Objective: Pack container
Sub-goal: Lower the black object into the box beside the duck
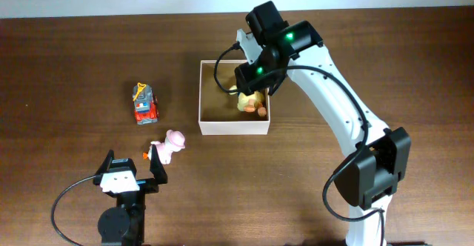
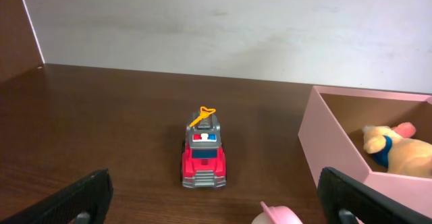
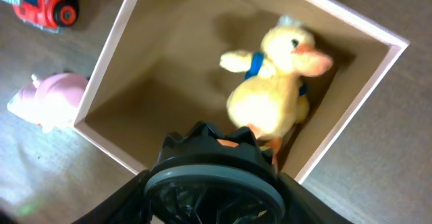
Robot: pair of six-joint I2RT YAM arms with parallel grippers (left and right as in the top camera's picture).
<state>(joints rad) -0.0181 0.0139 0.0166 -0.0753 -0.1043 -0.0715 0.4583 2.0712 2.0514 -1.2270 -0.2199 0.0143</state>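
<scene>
A: Where is the container [image 1: 233,127] sitting?

B: It is sitting open-topped near the middle of the wooden surface [image 1: 74,68], pale walls and a tan inside. A yellow plush duck [image 1: 250,101] is lying inside it, towards the corner nearest the right arm's side.

A: What is the right claw [image 1: 254,83] doing?

B: It is hanging over the container, above the duck. In the overhead view the arm is hiding its fingers, and the right wrist view is showing a dark shape in front of the container and duck. The jaws are partly shut, but I cannot tell whether they are holding anything.

A: And the left claw [image 1: 133,164]?

B: It is facing the toys with its jaws spread wide and nothing between them.

A: What is lying outside the container?

B: A red and grey fire truck [image 1: 145,104] is standing upright to the container's left, well apart from it. A pink toy [image 1: 170,144] is lying near the container's front left corner, just beside the tip of one of the left claw's fingers. They are not touching.
</scene>
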